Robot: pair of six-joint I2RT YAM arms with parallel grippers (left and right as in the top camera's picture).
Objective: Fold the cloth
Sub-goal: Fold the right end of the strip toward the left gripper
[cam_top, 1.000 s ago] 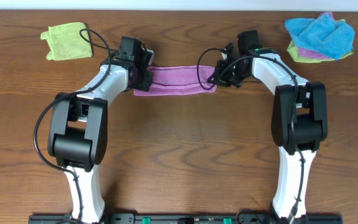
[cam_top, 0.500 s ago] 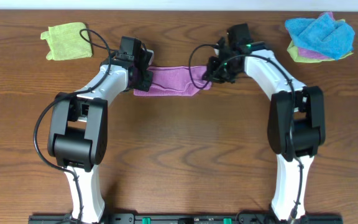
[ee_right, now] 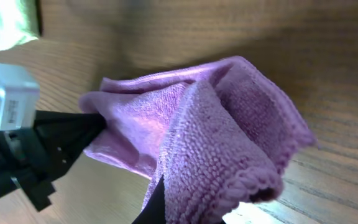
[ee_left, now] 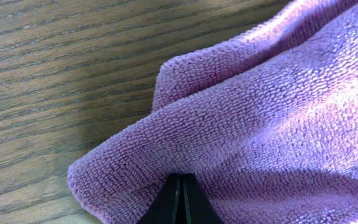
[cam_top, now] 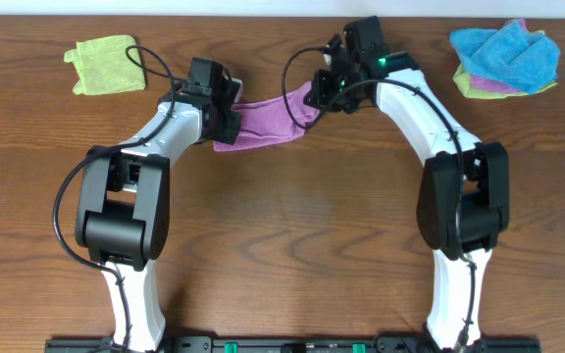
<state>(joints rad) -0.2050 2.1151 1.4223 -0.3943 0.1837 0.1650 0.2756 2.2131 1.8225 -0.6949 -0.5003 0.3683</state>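
A lime-green cloth [cam_top: 104,64] lies near the far left corner of the table [cam_top: 282,245], well apart from the rest. Next along, the left gripper [cam_top: 226,116] has its fingers pressed together on the left end of the mauve cloth [cam_top: 268,120], pinning a soft fold low over the wood. The cloth is a narrow folded band well in from both side edges and towards the far edge; its long axis runs left to right, roughly parallel to that edge, and slants towards it at the right. There the right gripper [cam_top: 320,93] is clamped on the right end, which bunches into a loose, raised hump clear of the table. In the right wrist view a pale block [ee_right: 11,102] on the left arm carries a small dark marking, probably a label, too blurred to read. A pile of mixed-colour cloths [cam_top: 506,57] sits near the far right corner, well apart from the gripper. Bare wood spreads wide between the two arms towards the near edge.
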